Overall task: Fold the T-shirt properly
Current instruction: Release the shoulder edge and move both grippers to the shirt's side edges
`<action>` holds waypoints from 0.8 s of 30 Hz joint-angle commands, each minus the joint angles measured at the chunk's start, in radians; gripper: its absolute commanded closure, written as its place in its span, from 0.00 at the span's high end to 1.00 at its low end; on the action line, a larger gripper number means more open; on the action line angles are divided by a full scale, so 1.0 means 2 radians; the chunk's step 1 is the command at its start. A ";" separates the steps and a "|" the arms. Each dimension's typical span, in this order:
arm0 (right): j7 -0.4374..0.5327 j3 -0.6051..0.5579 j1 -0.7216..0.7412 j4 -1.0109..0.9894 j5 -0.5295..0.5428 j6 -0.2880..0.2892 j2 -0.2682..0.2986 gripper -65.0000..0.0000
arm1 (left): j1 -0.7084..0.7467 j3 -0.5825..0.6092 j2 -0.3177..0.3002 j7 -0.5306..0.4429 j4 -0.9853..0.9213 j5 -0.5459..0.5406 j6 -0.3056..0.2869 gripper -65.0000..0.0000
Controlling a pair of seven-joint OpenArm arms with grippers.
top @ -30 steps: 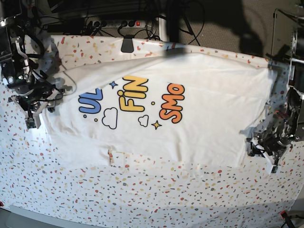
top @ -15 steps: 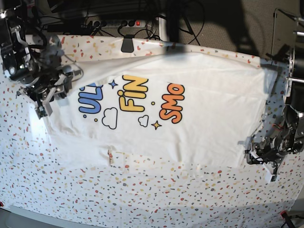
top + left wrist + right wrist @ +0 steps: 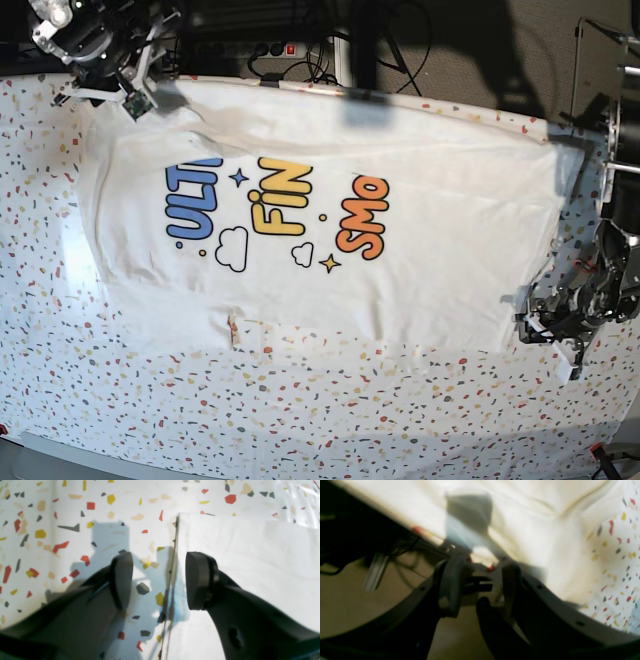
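T-shirt lies print-up, partly folded, on speckled tabletop. We see left gripper spread over shirt edge; right gripper spread at far corner.

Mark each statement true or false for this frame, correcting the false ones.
1. The T-shirt lies print side down. False: lettering faces up.
2. The left gripper is open. True.
3. The right gripper is at the shirt edge nearest the bottom of the base view. False: it is near the upper left corner.
4. The cloud outlines sit below the lettering's top. True.
5. The word at the right of the print is blue. False: it is orange.
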 commanded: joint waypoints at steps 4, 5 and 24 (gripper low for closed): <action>0.007 0.012 -0.016 0.081 -0.004 -0.002 0.008 0.41 | -0.018 -0.003 -0.007 -0.006 0.006 -0.004 -0.002 0.50; 0.008 0.016 -0.016 0.096 -0.004 -0.004 0.008 0.41 | -0.018 -0.003 -0.007 -0.006 0.006 -0.004 -0.002 0.50; 0.060 0.165 0.095 -0.042 0.163 -0.023 0.008 0.41 | -0.020 -0.003 0.032 -0.061 0.003 0.022 0.005 0.50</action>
